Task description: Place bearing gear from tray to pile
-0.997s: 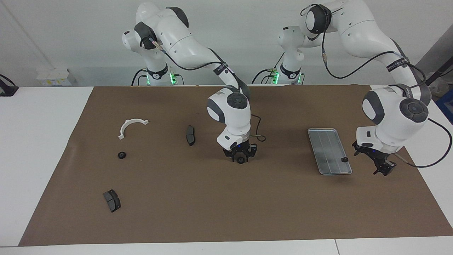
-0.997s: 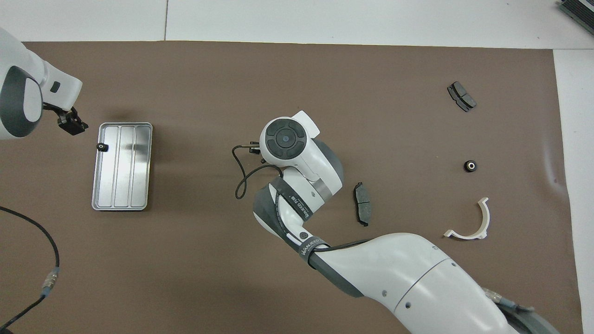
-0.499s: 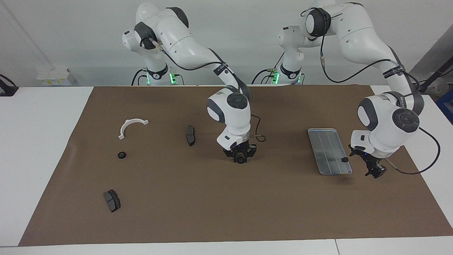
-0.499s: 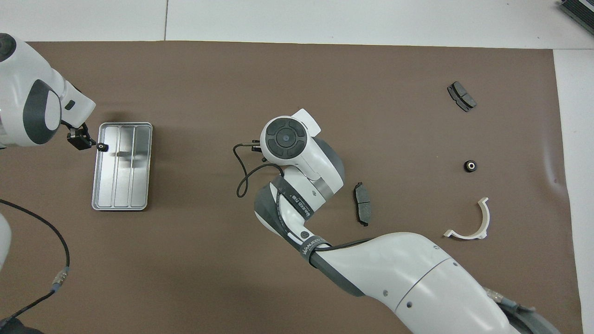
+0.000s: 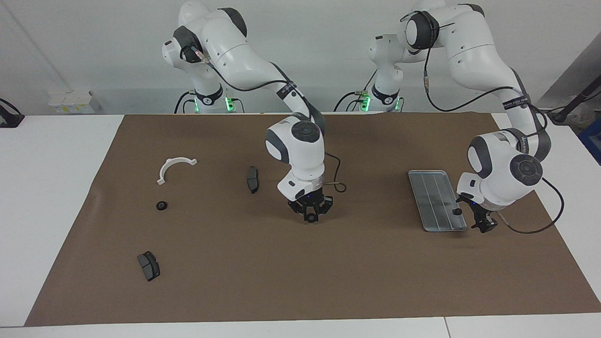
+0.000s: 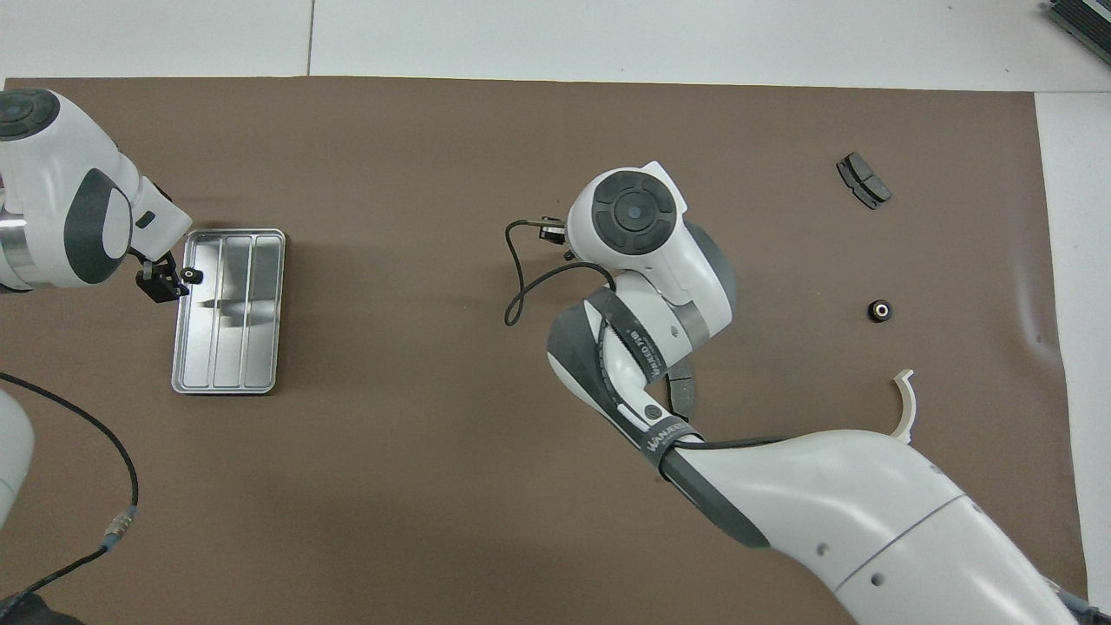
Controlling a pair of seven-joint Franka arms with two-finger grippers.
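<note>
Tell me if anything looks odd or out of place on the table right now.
Nothing stands out. One gear sits at the tray edge by the left gripper; the right gripper carries another gear over the mat.

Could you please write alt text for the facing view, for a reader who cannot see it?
The right hand holds a small black gear over the middle of the brown mat, while the left hand hangs beside the tray, close to another gear lying in it. Toward the right arm's end lie a white bracket, two brake pads and a third gear.
</note>
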